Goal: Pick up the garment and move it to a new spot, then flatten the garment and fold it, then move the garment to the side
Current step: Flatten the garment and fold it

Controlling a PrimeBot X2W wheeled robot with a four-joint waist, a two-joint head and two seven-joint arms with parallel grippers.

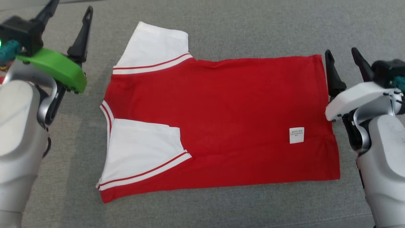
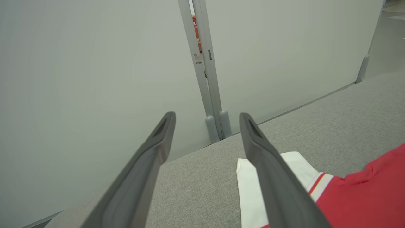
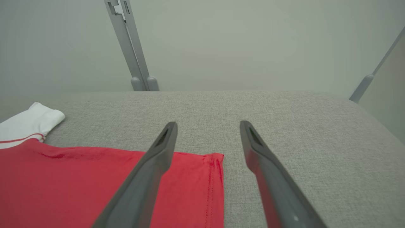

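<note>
The garment (image 1: 227, 120) is a red T-shirt with white sleeves and a small white label, lying flat on the grey fabric surface (image 1: 221, 28). Its collar end points left and its hem right. One white sleeve is folded onto the body near the front. My left gripper (image 1: 71, 9) hangs open above the surface, left of the far sleeve (image 2: 250, 193), holding nothing. Just past the hem's far corner (image 3: 205, 190), my right gripper (image 1: 343, 53) also stands open with nothing between its fingers.
Pale partition panels joined by a grey post (image 2: 205, 79) stand behind the surface's far edge. Another grey post (image 3: 364, 85) rises at the far right corner. Bare grey fabric lies all around the shirt.
</note>
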